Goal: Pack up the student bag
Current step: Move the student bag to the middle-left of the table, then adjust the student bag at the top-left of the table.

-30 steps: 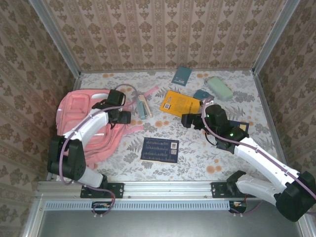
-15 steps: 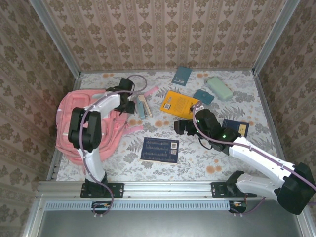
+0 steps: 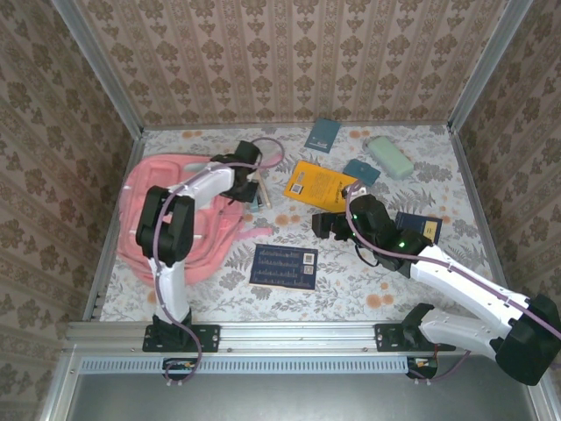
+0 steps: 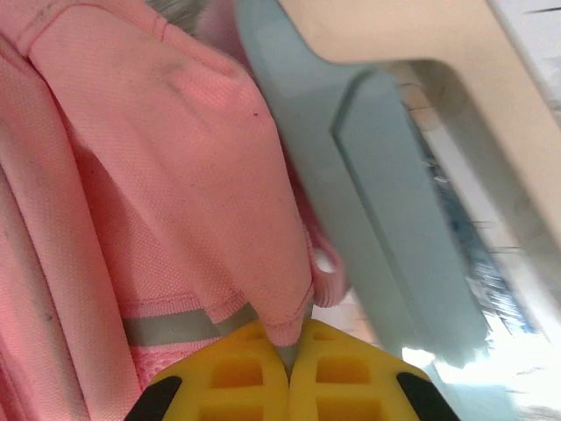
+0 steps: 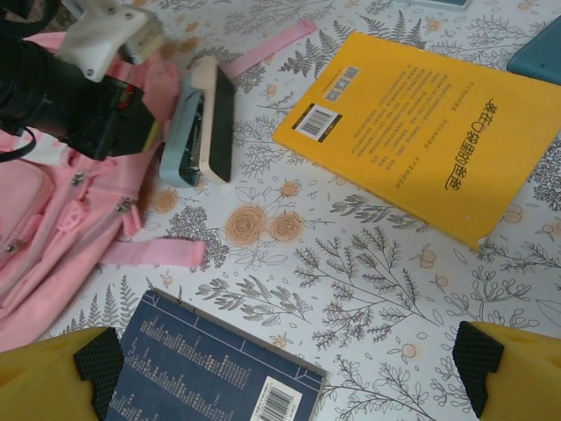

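My left fingers (image 4: pixel 250 377) are clenched on a fold of the student bag (image 3: pixel 140 189), which sprawls at the left of the counter (image 3: pixel 351 281). A pale blue case (image 4: pixel 377 219) crowds them at right. My right fingers (image 5: pixel 44 377) gape wide over a dark blue booklet (image 5: pixel 202 368), with a yellow book (image 5: pixel 438 132) at upper right.

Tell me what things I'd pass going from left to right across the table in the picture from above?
pink backpack → dark blue book → yellow book → green case
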Robot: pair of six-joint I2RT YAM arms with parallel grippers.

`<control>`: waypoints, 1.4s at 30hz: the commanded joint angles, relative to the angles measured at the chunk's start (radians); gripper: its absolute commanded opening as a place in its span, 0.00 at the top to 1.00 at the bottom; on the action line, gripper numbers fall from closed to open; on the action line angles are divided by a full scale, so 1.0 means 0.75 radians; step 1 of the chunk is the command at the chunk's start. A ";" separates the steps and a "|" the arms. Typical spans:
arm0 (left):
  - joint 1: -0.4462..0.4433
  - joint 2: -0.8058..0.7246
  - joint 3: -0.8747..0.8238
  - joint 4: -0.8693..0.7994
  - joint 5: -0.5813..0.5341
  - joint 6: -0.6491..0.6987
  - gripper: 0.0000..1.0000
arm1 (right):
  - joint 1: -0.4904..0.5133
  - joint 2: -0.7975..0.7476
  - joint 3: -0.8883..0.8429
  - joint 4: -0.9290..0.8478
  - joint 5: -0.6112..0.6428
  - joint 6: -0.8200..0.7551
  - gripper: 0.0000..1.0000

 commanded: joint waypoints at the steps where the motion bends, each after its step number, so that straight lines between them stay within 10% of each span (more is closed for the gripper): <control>1: -0.132 0.031 0.116 0.011 0.103 0.003 1.00 | 0.010 -0.003 -0.016 -0.018 0.044 0.013 0.00; 9: -0.228 -0.037 0.089 0.002 0.062 0.032 1.00 | 0.010 0.039 -0.035 0.022 0.002 -0.031 0.00; 15: -0.210 -0.219 -0.050 -0.015 0.066 -0.023 0.52 | 0.012 0.175 0.014 0.041 -0.104 -0.089 0.01; 31: -0.331 -1.063 -0.894 0.028 0.068 -0.905 0.47 | 0.008 0.832 0.558 0.035 -0.248 -0.045 0.29; 42: -0.496 -1.161 -1.155 0.181 0.114 -1.284 0.49 | -0.036 1.308 1.090 -0.231 -0.208 0.141 0.46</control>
